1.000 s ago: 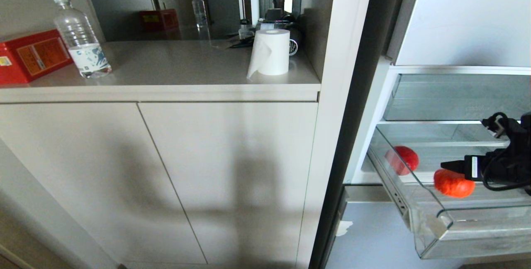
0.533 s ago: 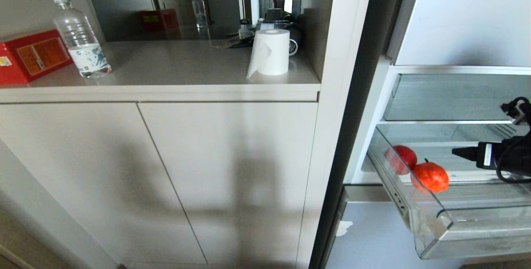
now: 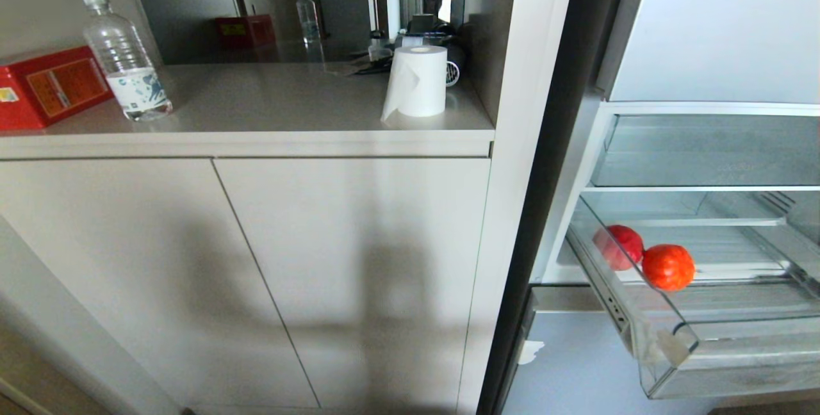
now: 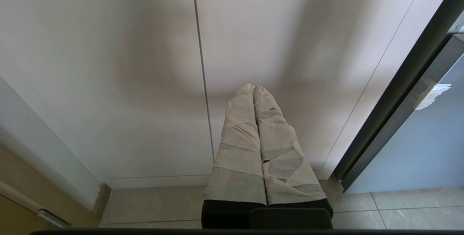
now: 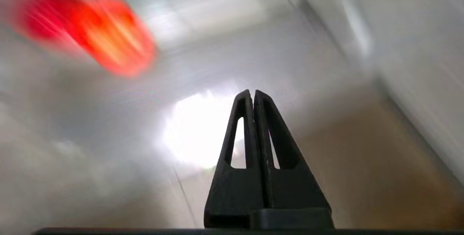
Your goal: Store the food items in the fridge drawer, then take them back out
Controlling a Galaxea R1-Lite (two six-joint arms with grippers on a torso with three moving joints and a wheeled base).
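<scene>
Nothing readable anywhere, honestly. Blue-and-white label on the water bottle point(image 3: 125, 59), but way too small to make out any words. Same with the red box point(image 3: 48, 85) at the counter's left edge: orange panel and a small yellow patch with dark print on them, all just smudges. Reflection of that red box with a yellow label, seen in the mirror-like panel behind point(image 3: 243, 31), also illegible. Small white scrap stuck on the blue-grey lower fridge front point(image 3: 530, 351), blank as far as can be told. No brand marks or numbers legible elsewhere.
</scene>
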